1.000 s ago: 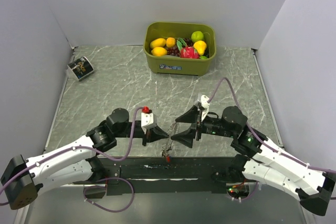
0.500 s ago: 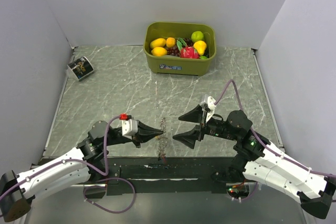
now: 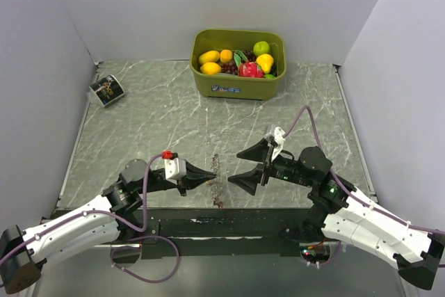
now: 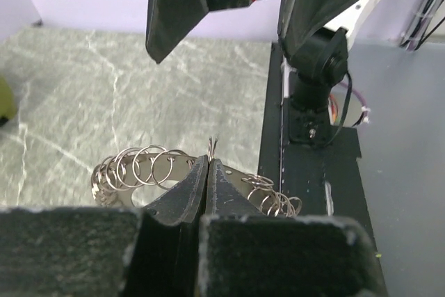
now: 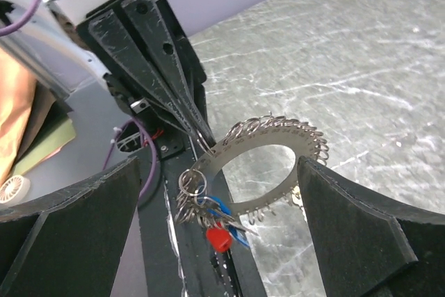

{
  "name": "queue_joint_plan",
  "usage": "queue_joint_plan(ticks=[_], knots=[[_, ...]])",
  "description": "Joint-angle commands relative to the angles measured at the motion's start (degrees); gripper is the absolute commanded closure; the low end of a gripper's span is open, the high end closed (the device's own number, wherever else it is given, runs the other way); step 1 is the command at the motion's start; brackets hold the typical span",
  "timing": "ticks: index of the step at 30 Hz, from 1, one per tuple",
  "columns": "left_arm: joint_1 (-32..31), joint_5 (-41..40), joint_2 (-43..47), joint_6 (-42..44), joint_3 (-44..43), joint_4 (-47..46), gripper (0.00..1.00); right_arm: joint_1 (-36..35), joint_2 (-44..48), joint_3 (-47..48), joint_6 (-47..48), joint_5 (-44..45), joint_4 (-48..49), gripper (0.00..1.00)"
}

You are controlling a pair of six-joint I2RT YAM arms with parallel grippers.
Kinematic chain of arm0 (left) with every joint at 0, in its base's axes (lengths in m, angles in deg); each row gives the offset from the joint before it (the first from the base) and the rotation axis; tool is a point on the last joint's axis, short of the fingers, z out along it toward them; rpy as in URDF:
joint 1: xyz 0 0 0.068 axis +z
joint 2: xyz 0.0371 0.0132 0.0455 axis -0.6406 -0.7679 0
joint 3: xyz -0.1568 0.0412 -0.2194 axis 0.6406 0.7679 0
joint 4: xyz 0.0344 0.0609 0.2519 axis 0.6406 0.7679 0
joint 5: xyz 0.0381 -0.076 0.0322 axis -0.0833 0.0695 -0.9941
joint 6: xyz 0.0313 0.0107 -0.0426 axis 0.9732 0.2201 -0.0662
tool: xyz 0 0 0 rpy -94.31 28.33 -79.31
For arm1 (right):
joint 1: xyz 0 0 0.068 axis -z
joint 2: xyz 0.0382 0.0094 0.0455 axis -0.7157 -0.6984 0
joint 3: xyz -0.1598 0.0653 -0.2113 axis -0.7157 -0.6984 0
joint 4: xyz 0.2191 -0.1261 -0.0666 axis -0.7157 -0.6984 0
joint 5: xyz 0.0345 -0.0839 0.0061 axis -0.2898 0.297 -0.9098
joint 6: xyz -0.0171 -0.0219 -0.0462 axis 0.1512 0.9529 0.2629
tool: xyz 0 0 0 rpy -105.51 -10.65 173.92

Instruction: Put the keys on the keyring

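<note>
The keyring [image 3: 216,170] is a flat grey metal ring edged with many small wire loops. It hangs upright above the table's near edge. My left gripper [image 3: 213,179] is shut on its rim, as the left wrist view shows: gripper [image 4: 208,163], keyring [image 4: 142,166]. A bunch of keys [image 3: 220,204] with red and blue heads hangs from the ring's low side; they also show in the right wrist view [image 5: 220,233]. My right gripper [image 3: 243,166] is open and empty, its fingers [image 5: 76,227] spread either side of the keyring [image 5: 274,138] without touching it.
A green bin [image 3: 238,83] of toy fruit stands at the back centre. A small dark packet [image 3: 106,90] lies at the back left. The black base plate [image 3: 188,226] runs along the near edge under the ring.
My left arm shifted slightly to the left, its gripper still on the keyring. My right gripper barely moved, jaws still open.
</note>
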Motion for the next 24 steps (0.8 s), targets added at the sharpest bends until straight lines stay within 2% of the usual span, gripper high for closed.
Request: queue_joint_plan(ticks=[1, 9, 13, 24], knots=[[0.7, -1.9, 0.4, 1.6, -4.9, 2.2, 0.99, 0.4, -0.7, 0.1, -1.2, 4.3, -0.1, 0.01], [5.5, -2.5, 4.7, 4.3, -10.0, 16.3, 0.99, 0.5, -6.3, 2.2, -2.0, 7.3, -2.2, 0.02], [8.1, -5.6, 8.0, 4.2, -12.0, 21.4, 0.99, 0.6, -11.3, 4.4, -3.2, 10.7, -6.6, 0.02], [8.3, -13.6, 15.0, 6.6, -16.7, 34.6, 0.99, 0.5, -23.7, 9.5, -10.9, 13.0, -10.1, 0.04]])
